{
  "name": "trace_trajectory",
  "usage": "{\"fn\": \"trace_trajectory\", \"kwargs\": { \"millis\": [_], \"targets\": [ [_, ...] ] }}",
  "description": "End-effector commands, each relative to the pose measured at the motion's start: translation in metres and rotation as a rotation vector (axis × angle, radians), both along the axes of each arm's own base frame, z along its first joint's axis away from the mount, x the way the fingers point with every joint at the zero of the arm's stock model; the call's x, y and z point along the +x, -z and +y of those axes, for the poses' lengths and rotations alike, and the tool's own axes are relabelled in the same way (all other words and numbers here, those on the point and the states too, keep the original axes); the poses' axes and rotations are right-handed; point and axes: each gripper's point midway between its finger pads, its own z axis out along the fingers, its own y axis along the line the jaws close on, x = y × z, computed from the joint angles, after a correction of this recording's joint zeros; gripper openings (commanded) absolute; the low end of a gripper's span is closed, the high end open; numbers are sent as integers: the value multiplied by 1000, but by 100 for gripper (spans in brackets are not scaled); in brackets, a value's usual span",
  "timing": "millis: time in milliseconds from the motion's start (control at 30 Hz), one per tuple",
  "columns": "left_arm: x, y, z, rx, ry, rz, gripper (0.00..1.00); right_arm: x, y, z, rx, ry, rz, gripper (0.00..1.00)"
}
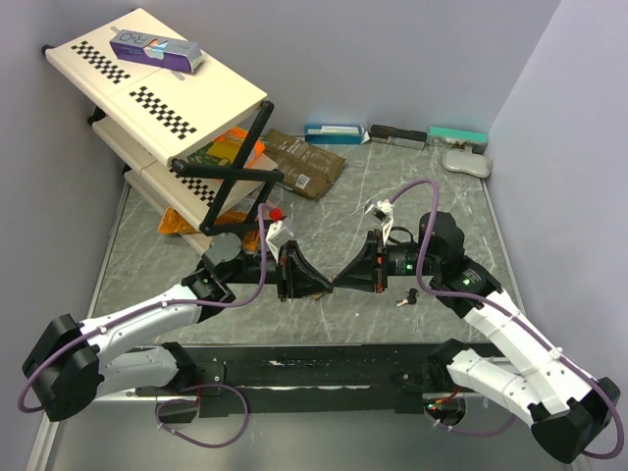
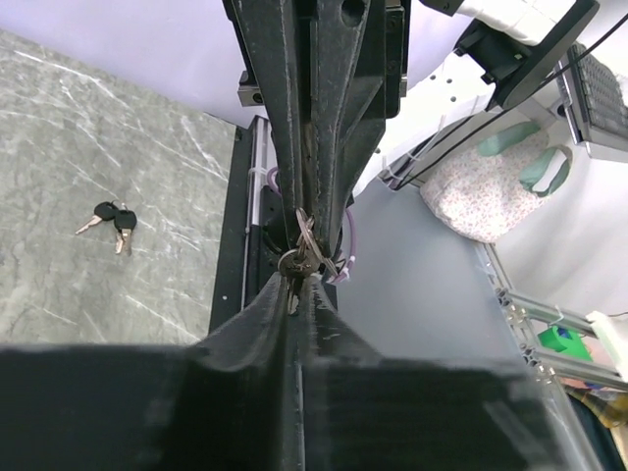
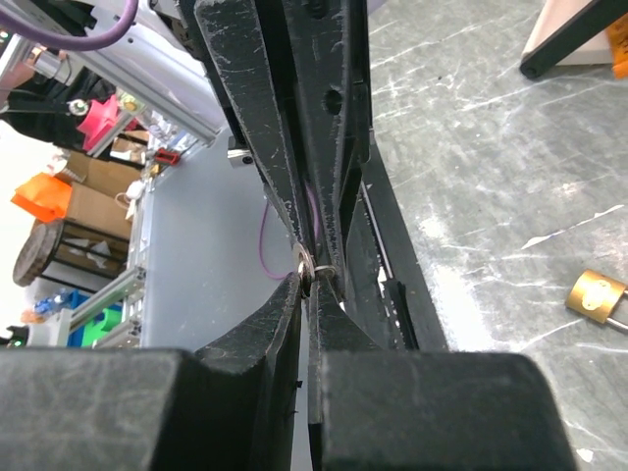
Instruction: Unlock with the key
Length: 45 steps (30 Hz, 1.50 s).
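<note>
my left pincer [image 2: 294, 290] reaches in toward the middle of the table [image 1: 442, 206], fingers pressed together on the blade of a small key [image 2: 294, 261], so it is clamped on the key. the brass padlock [image 3: 597, 297] lies flat on the marble on the far side of that pincer, toward the foot of the shelf [image 3: 579, 39]. nothing touches it. i cannot pick it out from above, but part of its shackle shows at the right edge of my right wrist view.

in the middle, the key hangs in the air between my two sets of fingertips, which meet nose to nose. its key ring [image 3: 308, 264] sits at the tips of my right pincer [image 3: 310, 288], whose fingers are closed tight on that ring. so both pincers grip the same bunch at once, which i judge to be a hand-over or a regrip.

right of that, a spare pair of black-headed keys [image 1: 405, 299] lies loose on the table near my right arm.

as i reckon it: the key is picked up, no more. the padlock has yet to be held steady, the key lined up, pushed in and turned. most of the job is left.
</note>
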Motion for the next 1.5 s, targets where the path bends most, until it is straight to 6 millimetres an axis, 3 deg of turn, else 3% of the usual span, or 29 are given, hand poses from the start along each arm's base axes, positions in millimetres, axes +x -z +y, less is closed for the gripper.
{"fn": "trace_trajectory", "kwargs": {
  "millis": [0, 267, 467, 733, 867, 900, 1000, 1067, 1133, 1233, 1467],
  "targets": [
    [0, -12, 2, -42, -16, -33, 1, 1, -13, -3, 31, 13, -49, 0],
    [4, -9, 7, -24, -65, -40, 1, 10, 2, -4, 17, 50, -30, 0],
    [31, 12, 12, 78, -235, 9, 1, 22, 21, -3, -21, 84, -6, 0],
    [44, 42, 14, 189, -302, 48, 1, 30, 39, 0, -49, 94, 20, 20],
    [48, 53, 16, 229, -324, 68, 1, 31, 45, 0, -60, 99, 20, 42],
    [47, 54, 16, 232, -324, 72, 1, 32, 47, -1, -63, 105, 21, 55],
    [47, 60, 16, 243, -322, 81, 1, 33, 49, -2, -76, 113, 15, 75],
    [45, 61, 15, 242, -307, 88, 1, 36, 54, -3, -101, 128, 11, 79],
    [42, 60, 14, 239, -287, 93, 1, 42, 61, -5, -130, 153, 14, 79],
    [30, 64, 11, 267, -209, 115, 1, 42, 68, -5, -148, 139, 12, 70],
    [11, 69, 11, 329, -92, 153, 1, 35, 60, 3, -121, 67, -23, 49]
  ]
}}
